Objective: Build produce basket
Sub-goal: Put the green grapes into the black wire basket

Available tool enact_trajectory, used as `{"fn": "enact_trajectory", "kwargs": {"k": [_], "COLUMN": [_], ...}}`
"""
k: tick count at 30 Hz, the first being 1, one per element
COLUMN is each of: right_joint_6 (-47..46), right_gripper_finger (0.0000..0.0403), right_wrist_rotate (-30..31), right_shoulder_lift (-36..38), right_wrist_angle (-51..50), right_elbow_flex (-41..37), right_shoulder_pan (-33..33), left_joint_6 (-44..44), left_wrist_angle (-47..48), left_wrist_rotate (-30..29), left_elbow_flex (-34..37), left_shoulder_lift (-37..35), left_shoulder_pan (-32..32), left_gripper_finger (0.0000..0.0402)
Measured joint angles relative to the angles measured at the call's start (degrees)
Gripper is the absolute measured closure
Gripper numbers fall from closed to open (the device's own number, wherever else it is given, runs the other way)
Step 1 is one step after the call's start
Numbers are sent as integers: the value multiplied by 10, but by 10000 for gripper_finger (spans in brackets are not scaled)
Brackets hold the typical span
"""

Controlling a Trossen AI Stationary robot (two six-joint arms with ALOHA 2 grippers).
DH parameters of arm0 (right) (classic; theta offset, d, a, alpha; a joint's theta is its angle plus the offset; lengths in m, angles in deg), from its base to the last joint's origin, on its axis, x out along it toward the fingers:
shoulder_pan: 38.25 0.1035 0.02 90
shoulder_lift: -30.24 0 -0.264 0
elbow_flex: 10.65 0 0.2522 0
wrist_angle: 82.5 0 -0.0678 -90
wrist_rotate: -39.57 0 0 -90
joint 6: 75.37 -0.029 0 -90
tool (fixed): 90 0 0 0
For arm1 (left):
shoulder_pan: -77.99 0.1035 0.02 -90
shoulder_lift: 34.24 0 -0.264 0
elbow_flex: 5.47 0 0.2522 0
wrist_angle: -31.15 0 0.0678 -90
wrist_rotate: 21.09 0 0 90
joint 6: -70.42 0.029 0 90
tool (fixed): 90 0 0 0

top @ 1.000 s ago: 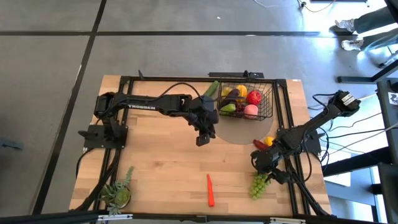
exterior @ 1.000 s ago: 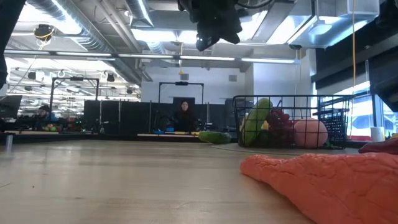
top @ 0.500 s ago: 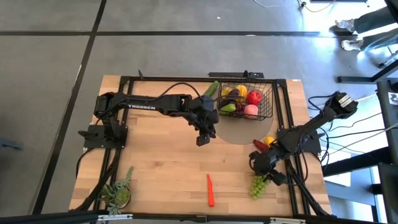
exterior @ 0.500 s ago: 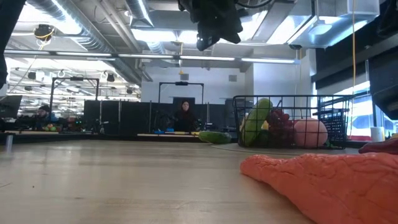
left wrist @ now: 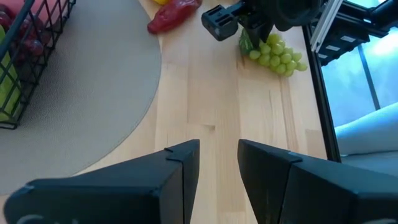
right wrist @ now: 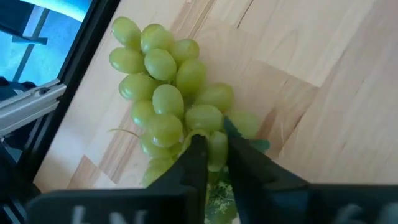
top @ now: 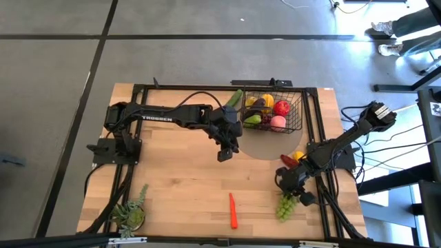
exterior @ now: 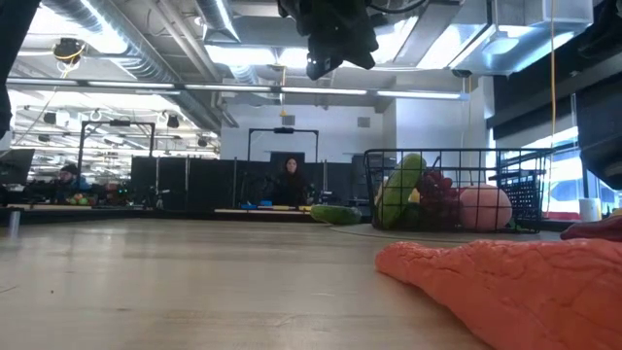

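- Nearest the front edge of the counter [top: 179,186], an orange carrot [top: 233,210] lies alone; a leafy potted plant [top: 131,213] stands at the front left corner.
- At the front right, the right gripper [right wrist: 214,163] has come down on the green grapes [right wrist: 168,109]: a second ago its fingers stood wide apart over the bunch, and now they are drawn in on the stem end, clamped on it.
- That closing suggests the grasp has just been made; the bunch still rests on the wood, so lifting it and carrying it to the basket looks like the next step.
- The grapes are a pale, glossy green cluster with a small leafy stem tip, lying just beside the dark frame rail at the counter's right edge.
- Just behind them, a red pepper [top: 286,160] and a yellow piece of produce [top: 298,156] wait on the counter.
- In the middle, the left gripper [top: 225,153] hangs above the counter, unmoved, its fingers [left wrist: 180,168] slightly apart and holding nothing.
- Farthest back, the black wire basket [top: 298,118] already carries several pieces, a pink peach [top: 278,122] and a red fruit [top: 281,107] among them; a cucumber [top: 235,98] lies just outside its left side.
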Motion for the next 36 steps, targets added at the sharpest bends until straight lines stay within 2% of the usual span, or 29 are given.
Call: {"fn": "enact_trajectory", "kwargs": {"k": [5, 14, 17, 28, 36], "right_joint_6": [-59, -165, -177, -179, -192], "right_gripper_finger": [397, 400, 401, 402, 403], "right_wrist_rotate": [3, 4, 29, 129, 238], "right_shoulder_lift": [0, 18, 30, 44, 44], "right_wrist_angle": [3, -5, -33, -334, -499], "right_elbow_flex": [0, 8, 36, 188, 332], "right_shoulder_pan": [0, -1, -1, -2, -20], "left_joint_6": [0, 0, 4, 19, 37], "left_wrist_angle": [1, 1, 1, 0, -1], "left_wrist_rotate": [0, 1, 5, 7, 9], "left_elbow_flex": [0, 0, 0, 0, 0], "left_shoulder_lift": [0, 0, 0, 0, 0], "left_shoulder_pan": [0, 0, -1, -1, -4], "left_gripper_finger": [303, 303, 303, 303, 303]}}
